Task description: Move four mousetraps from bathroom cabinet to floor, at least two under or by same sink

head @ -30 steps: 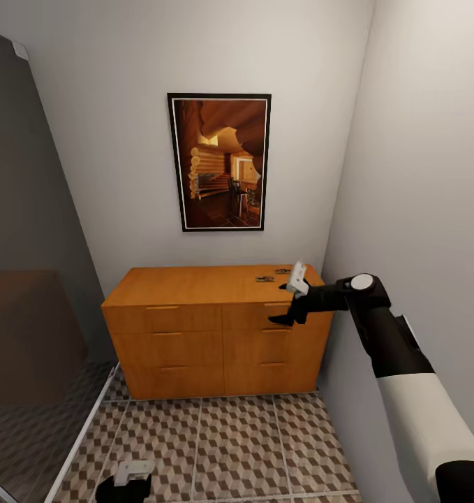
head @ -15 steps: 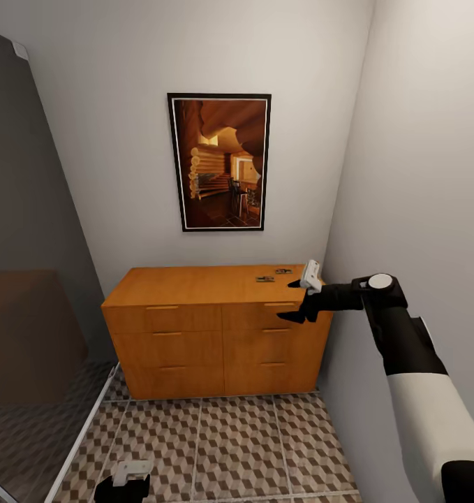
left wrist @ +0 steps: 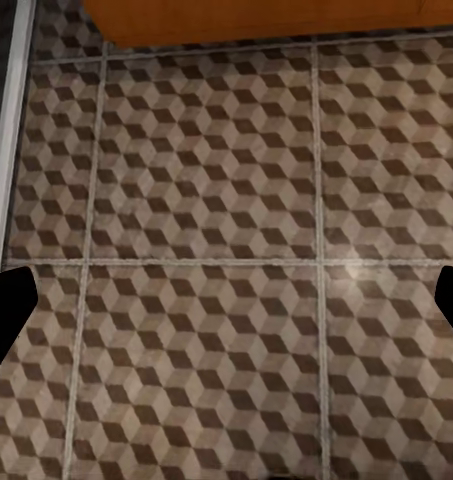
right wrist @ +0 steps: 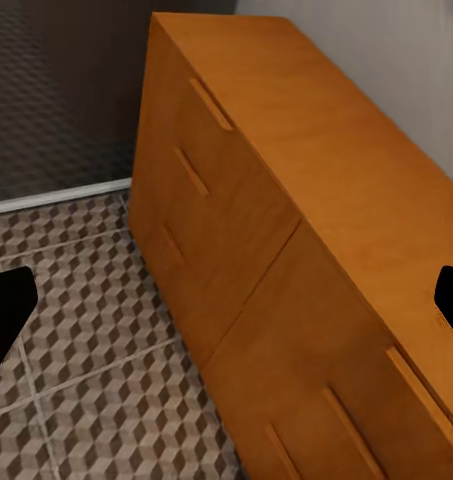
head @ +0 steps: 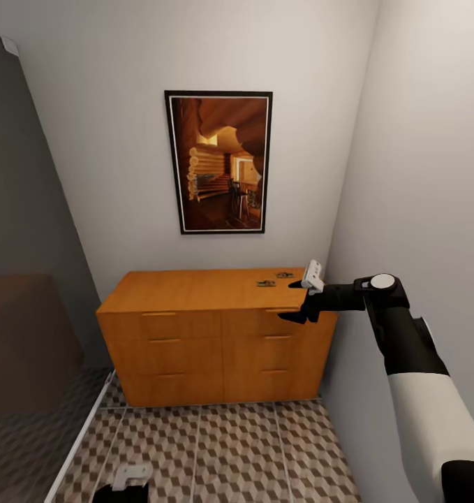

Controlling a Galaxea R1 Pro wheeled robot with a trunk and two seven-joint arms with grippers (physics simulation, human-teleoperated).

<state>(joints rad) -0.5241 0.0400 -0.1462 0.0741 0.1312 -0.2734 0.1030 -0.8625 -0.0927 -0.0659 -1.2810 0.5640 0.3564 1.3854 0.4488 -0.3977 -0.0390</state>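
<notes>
The orange-brown cabinet (head: 195,328) stands against the back wall with all its drawers shut. Two mousetraps lie on its top near the right end, one (head: 266,283) in front and one (head: 284,274) behind it. My right gripper (head: 288,301) hangs open at the cabinet's top right front edge, just short of the traps, with nothing between its fingers. In the right wrist view the cabinet (right wrist: 286,230) runs diagonally between the dark fingertips (right wrist: 6,310). My left gripper (head: 123,483) hangs low and open over the patterned bathroom floor (left wrist: 216,260).
A framed picture (head: 218,161) hangs above the cabinet. The right wall (head: 425,175) is close beside my right arm. A dark glass shower panel (head: 27,293) and its pale sill (head: 79,433) bound the left side. Patterned floor (head: 223,447) lies in front of the cabinet.
My right gripper has swung right and slightly up along the cabinet's front edge, then held still. The head view has shifted a little, moving the whole scene.
</notes>
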